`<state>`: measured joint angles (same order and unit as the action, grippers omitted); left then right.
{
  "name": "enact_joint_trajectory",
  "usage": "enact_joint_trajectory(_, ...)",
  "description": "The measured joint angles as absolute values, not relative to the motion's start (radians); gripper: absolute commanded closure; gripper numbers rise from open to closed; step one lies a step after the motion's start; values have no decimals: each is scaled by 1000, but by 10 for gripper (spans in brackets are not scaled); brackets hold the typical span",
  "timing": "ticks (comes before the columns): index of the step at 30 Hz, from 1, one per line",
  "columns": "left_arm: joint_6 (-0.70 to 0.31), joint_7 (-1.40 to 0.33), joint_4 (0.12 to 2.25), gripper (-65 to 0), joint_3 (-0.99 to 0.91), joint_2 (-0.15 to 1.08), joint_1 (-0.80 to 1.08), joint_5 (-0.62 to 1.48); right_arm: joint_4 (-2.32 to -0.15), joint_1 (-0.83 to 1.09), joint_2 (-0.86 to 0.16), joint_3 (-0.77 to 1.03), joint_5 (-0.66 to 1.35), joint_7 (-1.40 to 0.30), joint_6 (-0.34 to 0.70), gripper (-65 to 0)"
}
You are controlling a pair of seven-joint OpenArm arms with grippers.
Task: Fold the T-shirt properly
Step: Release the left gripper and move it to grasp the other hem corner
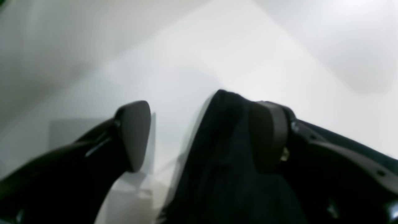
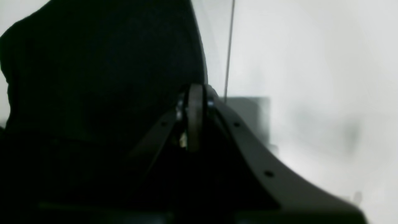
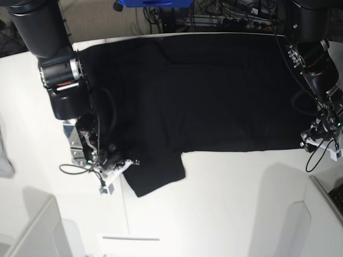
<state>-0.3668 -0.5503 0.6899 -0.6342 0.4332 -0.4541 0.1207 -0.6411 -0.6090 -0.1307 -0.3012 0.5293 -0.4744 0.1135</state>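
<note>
The black T-shirt [image 3: 214, 91] lies spread plain side up across the far half of the white table [image 3: 230, 203], with one sleeve [image 3: 155, 176] sticking out toward the front. My right gripper [image 3: 119, 163] sits at the shirt's left front edge. In the right wrist view its jaws [image 2: 196, 90] are pressed together against black cloth [image 2: 102, 71] that bulges up beside them. My left gripper [image 3: 316, 140] is at the shirt's right front corner. In the left wrist view it [image 1: 200, 105] is open, with the fingers above the shirt's corner and nothing held between them.
A small grey cloth scrap [image 3: 5, 155] lies at the table's left edge. White raised panels stand at the front left [image 3: 32, 230] and front right [image 3: 321, 214]. A blue object [image 3: 153, 2] and cables [image 3: 236, 13] lie behind the far edge.
</note>
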Motion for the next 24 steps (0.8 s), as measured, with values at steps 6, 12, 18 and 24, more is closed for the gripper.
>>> enact_joint_trajectory(6, -367, -476, 587, -471, -558, 439, -504, 124, -641, -609, -131, -301, 530, -474, 114, 0)
enact_joint_trajectory(12, -366, -409, 550, -469, -474, 435, -513, 136, -641, -609, -131, -301, 530, -474, 114, 0)
enact_joint_trajectory(18, -365, -399, 542, -347, -474, 438, -510, 142, -641, -609, -131, -301, 530, -474, 114, 0)
enact_joint_trajectory(24, -364, -387, 545, -123, -477, 441, -492, 150, -641, -609, -131, -301, 530, -474, 114, 0)
